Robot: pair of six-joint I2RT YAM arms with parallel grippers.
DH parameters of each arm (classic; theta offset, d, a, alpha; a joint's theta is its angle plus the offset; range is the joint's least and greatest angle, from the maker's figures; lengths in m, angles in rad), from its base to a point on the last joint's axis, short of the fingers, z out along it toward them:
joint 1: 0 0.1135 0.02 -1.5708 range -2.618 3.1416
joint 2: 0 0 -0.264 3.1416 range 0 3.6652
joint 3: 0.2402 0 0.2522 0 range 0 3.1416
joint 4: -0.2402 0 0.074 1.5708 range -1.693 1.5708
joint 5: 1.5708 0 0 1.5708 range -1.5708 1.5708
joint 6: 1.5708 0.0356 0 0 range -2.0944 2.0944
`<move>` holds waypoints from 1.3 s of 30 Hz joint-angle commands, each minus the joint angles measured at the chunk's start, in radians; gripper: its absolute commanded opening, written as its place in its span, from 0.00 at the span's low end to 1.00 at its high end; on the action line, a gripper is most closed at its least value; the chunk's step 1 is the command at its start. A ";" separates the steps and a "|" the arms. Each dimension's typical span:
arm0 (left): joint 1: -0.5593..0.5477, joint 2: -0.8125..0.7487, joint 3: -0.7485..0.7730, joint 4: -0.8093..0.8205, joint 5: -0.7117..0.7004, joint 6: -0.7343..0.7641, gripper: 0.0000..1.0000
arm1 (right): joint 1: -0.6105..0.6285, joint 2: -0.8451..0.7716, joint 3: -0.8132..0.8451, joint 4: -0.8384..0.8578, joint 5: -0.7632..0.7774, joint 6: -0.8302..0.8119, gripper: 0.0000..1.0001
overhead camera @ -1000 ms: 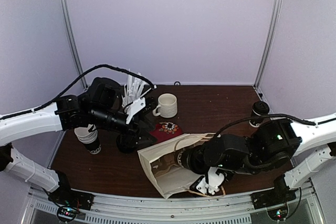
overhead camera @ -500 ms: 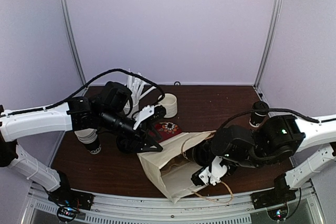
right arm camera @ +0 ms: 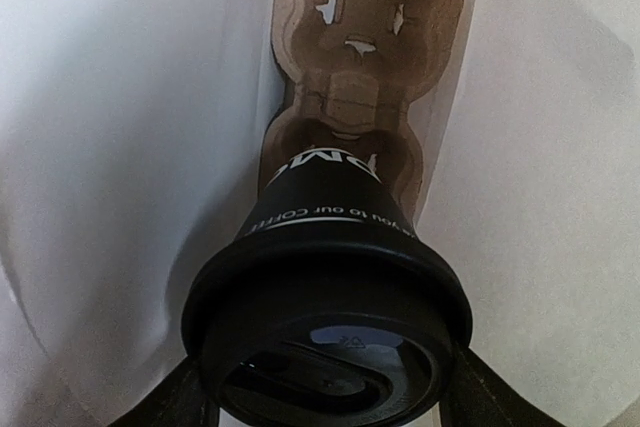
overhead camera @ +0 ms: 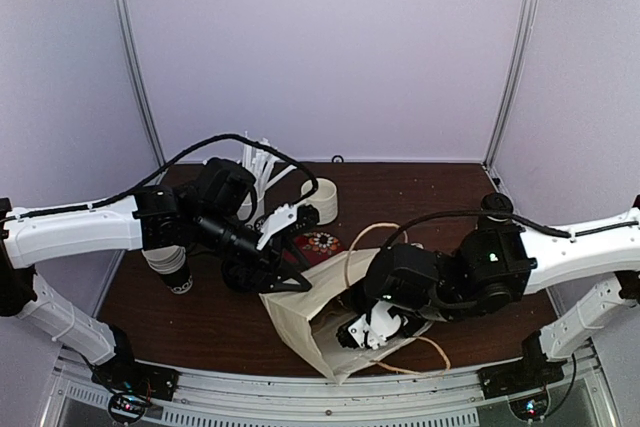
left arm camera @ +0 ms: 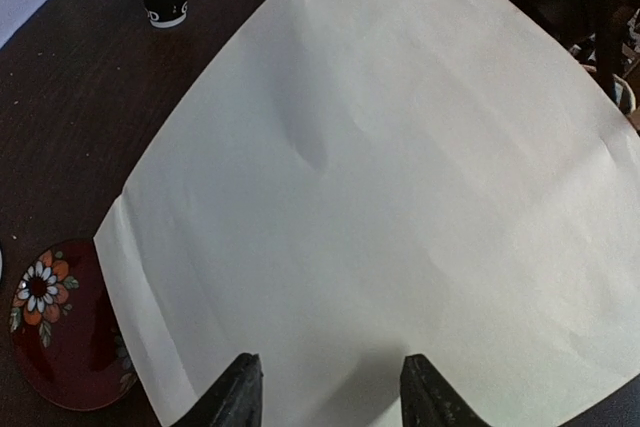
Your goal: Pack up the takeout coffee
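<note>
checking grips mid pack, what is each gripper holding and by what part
The right gripper holds a black coffee cup by its lid rim; the left gripper holds nothing, open at the paper bag.

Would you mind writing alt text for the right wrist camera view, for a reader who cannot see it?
A black paper cup with a black lid and white lettering is gripped by the right gripper, lid toward the camera, inside a cream paper bag. Beyond the cup, a brown cardboard cup carrier lies deeper in the bag.
</note>
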 commanded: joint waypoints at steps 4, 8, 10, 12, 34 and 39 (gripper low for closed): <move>-0.006 0.002 0.017 0.016 -0.018 0.027 0.49 | -0.043 0.061 0.062 0.046 -0.007 0.012 0.57; -0.006 0.003 0.014 0.015 -0.021 0.028 0.48 | -0.053 0.082 0.073 0.062 -0.003 0.014 0.57; -0.005 0.004 0.011 0.014 -0.025 0.029 0.48 | -0.058 0.087 0.077 0.073 0.000 0.016 0.57; -0.006 0.007 0.013 0.009 -0.042 0.029 0.48 | -0.059 0.091 0.077 0.083 -0.004 0.014 0.57; 0.013 -0.196 0.106 -0.145 -0.437 0.061 0.62 | -0.025 0.107 0.180 0.008 -0.193 0.076 0.57; 0.015 -0.191 0.072 -0.092 -0.481 0.067 0.62 | -0.001 0.143 0.257 -0.018 -0.205 0.095 0.57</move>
